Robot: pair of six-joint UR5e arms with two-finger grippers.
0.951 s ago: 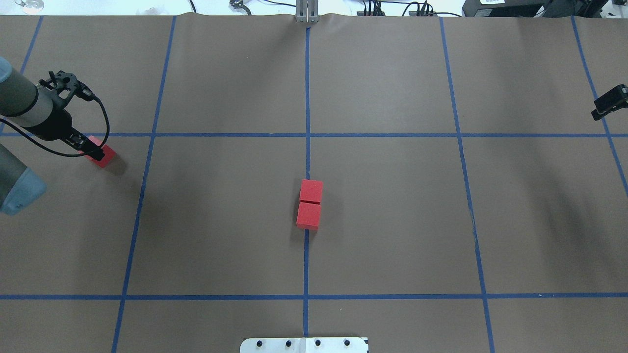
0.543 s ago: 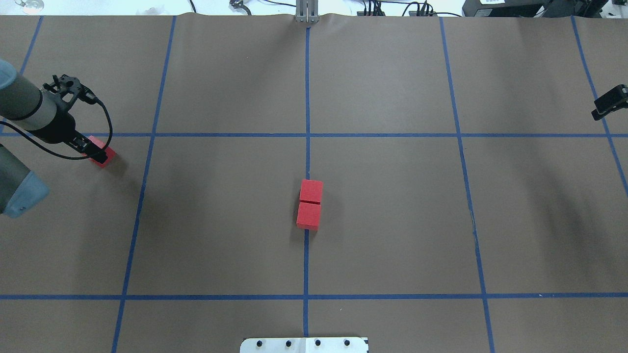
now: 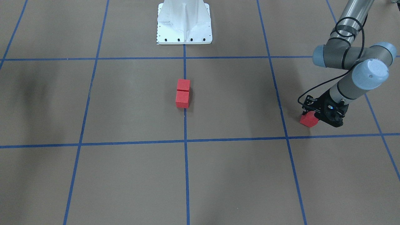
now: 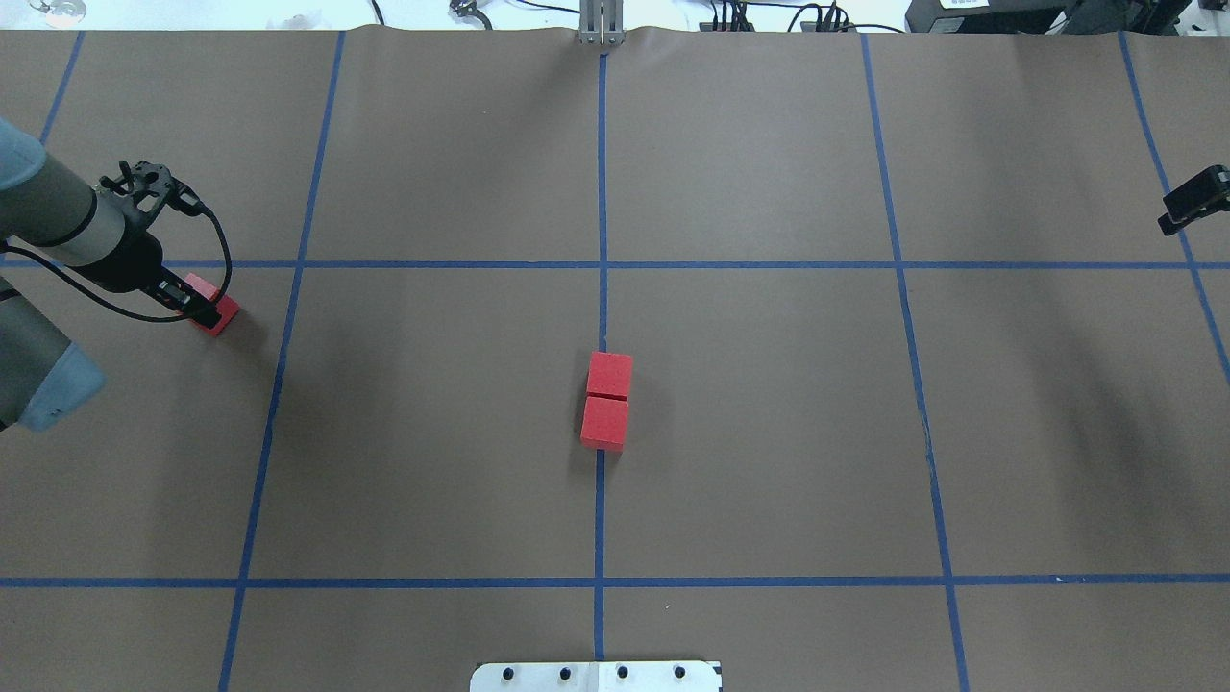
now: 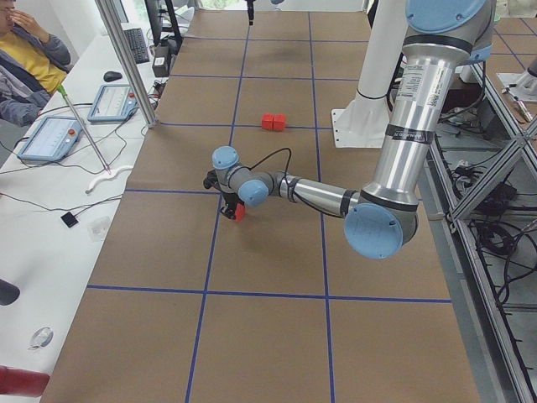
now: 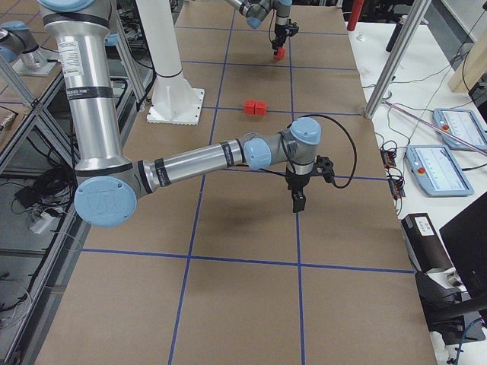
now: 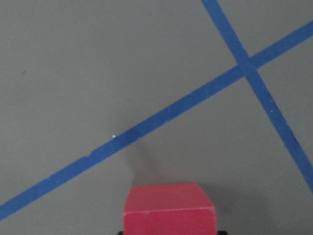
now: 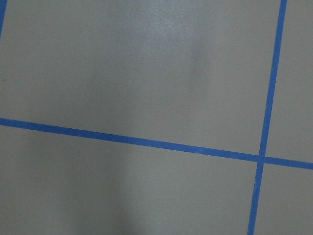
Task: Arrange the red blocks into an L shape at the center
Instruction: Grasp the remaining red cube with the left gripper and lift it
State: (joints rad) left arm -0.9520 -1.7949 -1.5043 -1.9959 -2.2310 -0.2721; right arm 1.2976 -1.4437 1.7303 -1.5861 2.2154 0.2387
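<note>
Because an L needs a third cube set beside one end of a straight pair, the two red blocks (image 4: 607,399) lie touching end to end on the middle blue tape line (image 4: 602,192) at the centre of the desk (image 4: 769,432), a bar waiting for its foot. The third red block (image 3: 308,121) is well apart from them, out in the grid square on the robot's left, just on the robot's side of the cross tape line. It is pinched between the fingers of the left hand (image 4: 204,306). The downward-pointing grip suits carrying the cube sideways and setting it down square. Whether it is clear of the paper or only skimming it, I cannot tell. The right hand (image 4: 1193,201) hangs at the far right edge, well away from every block, probably parked to leave the middle free. Its fingers are spread wide.

Against the picture one second back, the left hand and its cube have shifted a little toward the centre, nearer the first lengthwise tape line, and the arm has swung with them. The centre pair and the right hand have not moved.
</note>
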